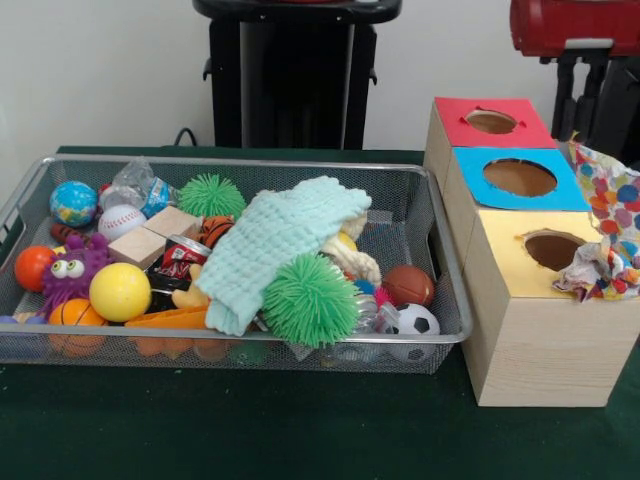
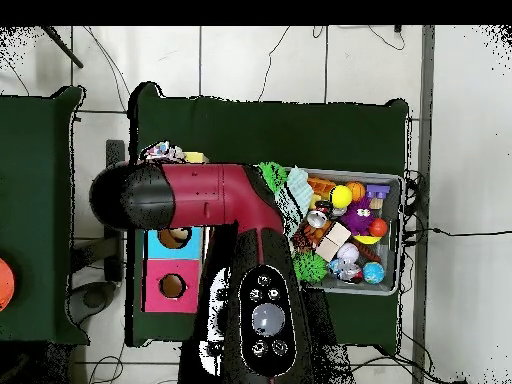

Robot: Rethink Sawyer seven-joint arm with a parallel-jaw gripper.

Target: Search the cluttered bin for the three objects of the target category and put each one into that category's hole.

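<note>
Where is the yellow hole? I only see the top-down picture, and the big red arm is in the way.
Observer: In the front view, the yellow-topped box is the closest of the three to the camera, and its hole is uncovered.
Operator: Is anything in it?
Observer: A colourful dotted soft piece lies bunched at the hole's edge. It has not dropped in.
Operator: Any more in the bin?
Observer: I can't spot any. A mint knitted cloth is draped over the toys in the middle of the wire bin.
</note>
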